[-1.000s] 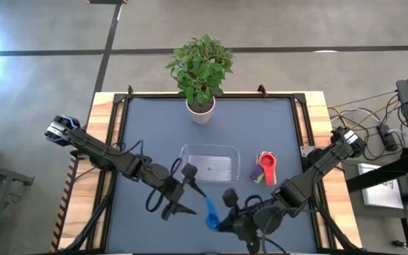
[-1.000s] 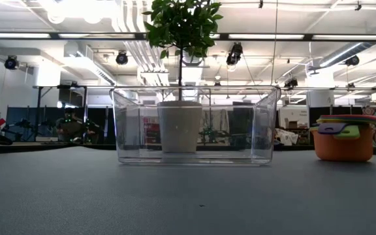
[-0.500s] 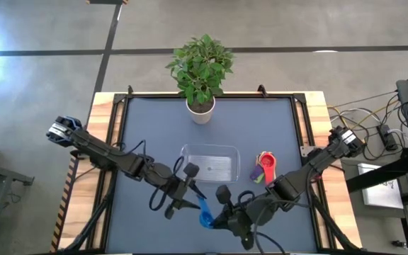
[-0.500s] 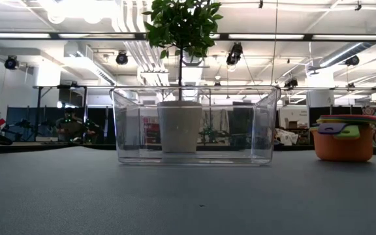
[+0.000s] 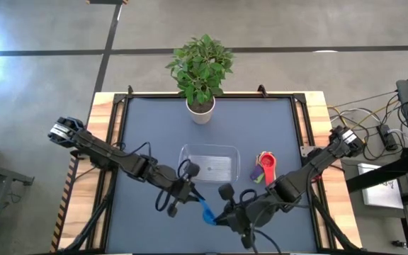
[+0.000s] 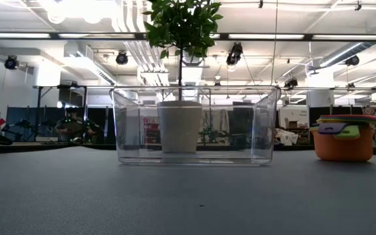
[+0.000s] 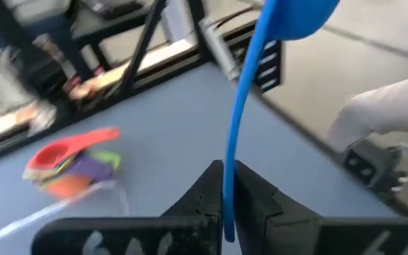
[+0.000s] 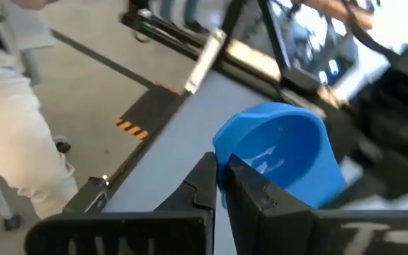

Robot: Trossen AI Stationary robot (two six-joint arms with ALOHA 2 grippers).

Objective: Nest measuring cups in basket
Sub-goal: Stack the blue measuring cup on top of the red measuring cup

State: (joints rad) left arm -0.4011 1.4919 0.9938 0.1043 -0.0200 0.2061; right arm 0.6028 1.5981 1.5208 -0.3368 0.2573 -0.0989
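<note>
We are mid-handover: left hand point(image 7: 225, 212) clamped on blue cup's point(image 5: 207, 212) handle, right hand point(image 8: 222, 185) clamped on its rim; right must release.

1. The blue measuring cup point(image 5: 207, 211) hangs above the table, near the basket's front.
2. The other cups point(image 5: 265, 168) sit stacked (red topmost) beside it.
3. The clear basket point(image 5: 210, 163) stands mid-table.
</note>
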